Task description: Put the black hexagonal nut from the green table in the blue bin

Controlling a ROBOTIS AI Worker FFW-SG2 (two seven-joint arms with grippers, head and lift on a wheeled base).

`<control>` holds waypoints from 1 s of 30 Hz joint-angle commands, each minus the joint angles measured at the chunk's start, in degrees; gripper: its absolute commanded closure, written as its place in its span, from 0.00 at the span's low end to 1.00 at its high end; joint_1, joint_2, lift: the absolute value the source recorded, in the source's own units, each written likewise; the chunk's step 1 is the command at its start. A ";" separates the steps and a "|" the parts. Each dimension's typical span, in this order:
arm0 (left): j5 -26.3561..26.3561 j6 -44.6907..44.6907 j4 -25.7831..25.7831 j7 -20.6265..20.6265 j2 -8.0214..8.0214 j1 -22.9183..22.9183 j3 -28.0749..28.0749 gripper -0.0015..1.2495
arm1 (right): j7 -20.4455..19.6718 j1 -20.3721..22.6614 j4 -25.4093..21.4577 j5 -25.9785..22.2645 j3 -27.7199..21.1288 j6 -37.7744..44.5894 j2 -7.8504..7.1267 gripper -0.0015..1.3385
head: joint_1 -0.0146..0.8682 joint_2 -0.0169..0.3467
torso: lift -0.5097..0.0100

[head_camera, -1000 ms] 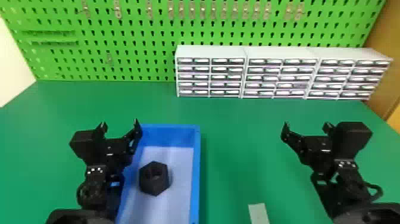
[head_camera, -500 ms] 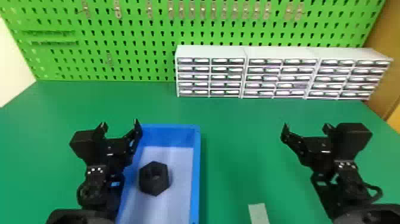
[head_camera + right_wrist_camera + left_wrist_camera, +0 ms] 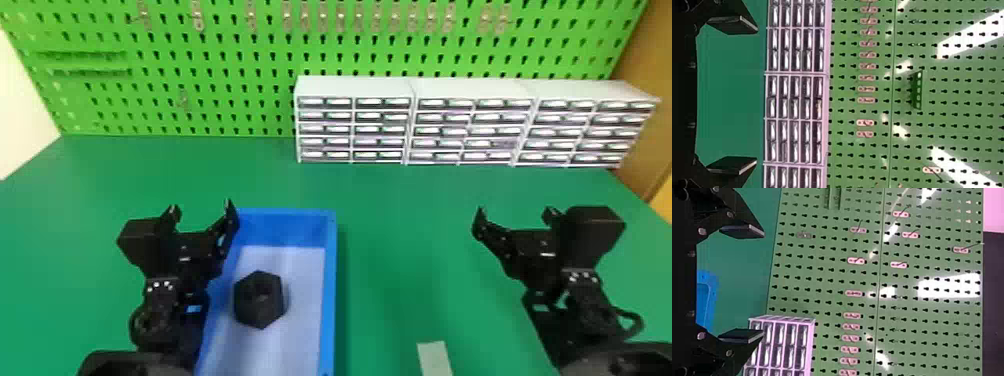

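The black hexagonal nut (image 3: 259, 299) lies inside the blue bin (image 3: 328, 295), on its pale floor, in the head view. Over the bin's left side stands my left gripper (image 3: 202, 212), open, beyond and to the left of the nut and apart from it. My right gripper (image 3: 514, 217) is over the green table (image 3: 400, 250) well to the right of the bin, also open. In the left wrist view the left gripper (image 3: 763, 284) has nothing between its spread fingers; a bit of the bin (image 3: 706, 301) shows behind. In the right wrist view the right gripper (image 3: 756, 96) holds nothing.
White drawer cabinets (image 3: 470, 125) stand along the table's back right, before a green pegboard (image 3: 240, 65) with metal hooks. A small pale flat piece (image 3: 434, 357) lies near the front edge, between the bin and the right arm.
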 commanded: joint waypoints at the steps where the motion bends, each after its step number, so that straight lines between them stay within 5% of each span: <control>1: -0.03 0.00 0.01 0.00 0.00 -0.06 -0.09 0.29 | -0.01 0.11 0.01 0.09 -0.01 0.00 -0.09 0.10 | 0.76 0.20 | 0.80; 30: 0.41 0.00 0.54 0.09 0.00 -0.23 -1.14 0.29 | -0.01 0.02 0.01 0.18 0.26 0.18 -0.44 0.10 | 0.76 0.20 | 0.80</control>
